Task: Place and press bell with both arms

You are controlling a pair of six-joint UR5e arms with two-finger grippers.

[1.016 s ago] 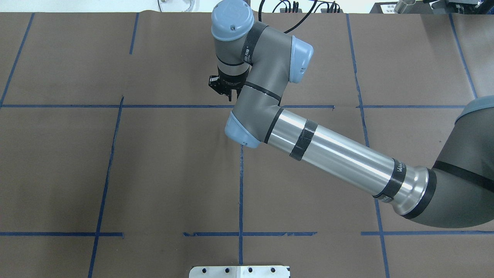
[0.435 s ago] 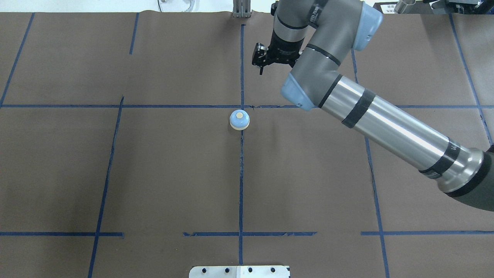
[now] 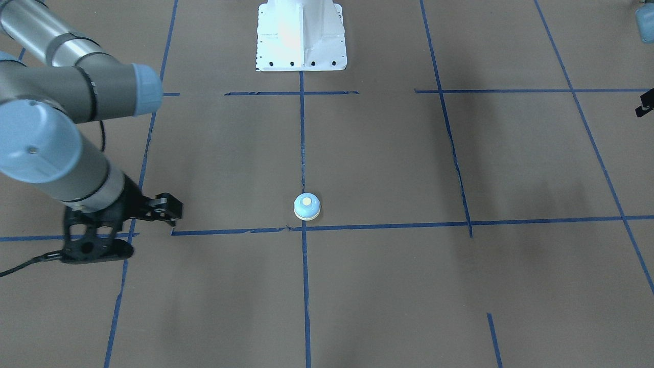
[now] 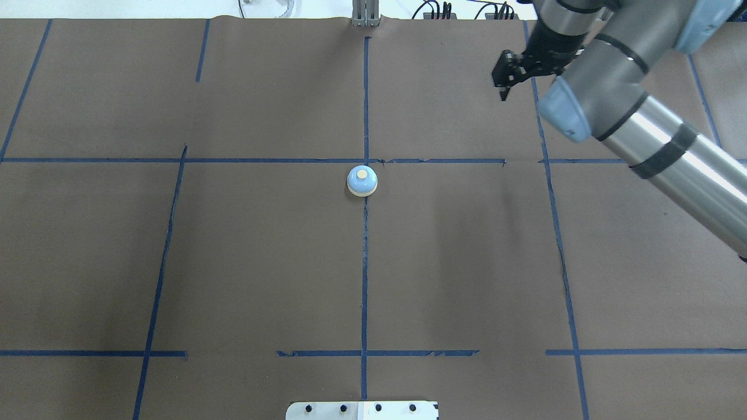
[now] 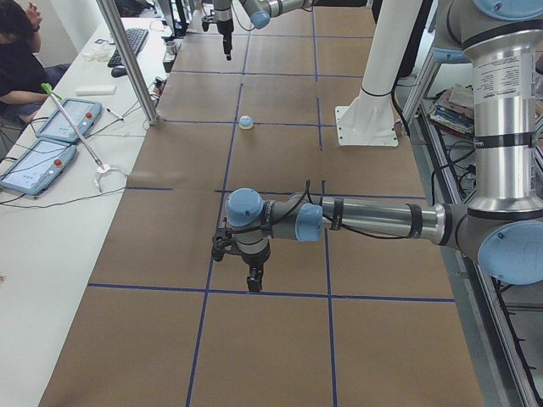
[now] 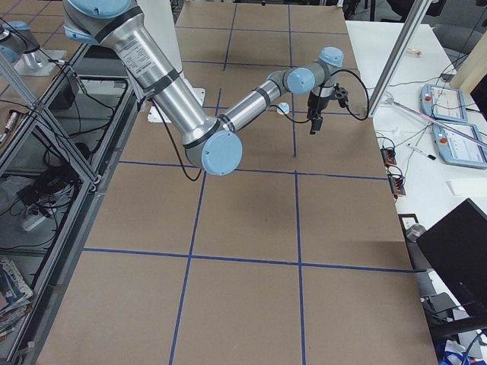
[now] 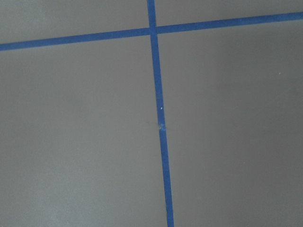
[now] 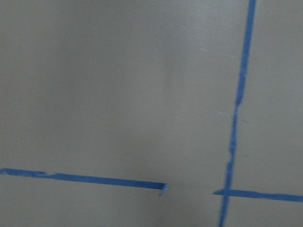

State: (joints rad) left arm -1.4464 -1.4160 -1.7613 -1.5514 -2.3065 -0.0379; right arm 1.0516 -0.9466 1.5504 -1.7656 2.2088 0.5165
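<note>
The light-blue bell [image 4: 362, 181] with its cream button stands alone on the brown table, just below the central tape crossing. It also shows in the front view [image 3: 307, 206]. My right gripper [image 4: 503, 88] hangs far to the right and beyond the bell, empty, its fingers wide open. It also shows in the front view [image 3: 171, 212] and the right view [image 6: 313, 124]. My left gripper [image 5: 254, 280] shows only in the left view, high over the table, well apart from the bell [image 5: 246, 123]. I cannot tell whether it is open or shut.
Blue tape lines [image 4: 365, 262] grid the brown table cover. The white bolted pedestal [image 3: 300, 36] stands at the robot's side. A side bench [image 5: 51, 136] holds tablets and a keyboard, with a person beside it. Both wrist views show only table and tape.
My right arm has swung away to the right and farther back from over the table's centre. The bell, hidden under the arm before, stands uncovered and has not moved since.
</note>
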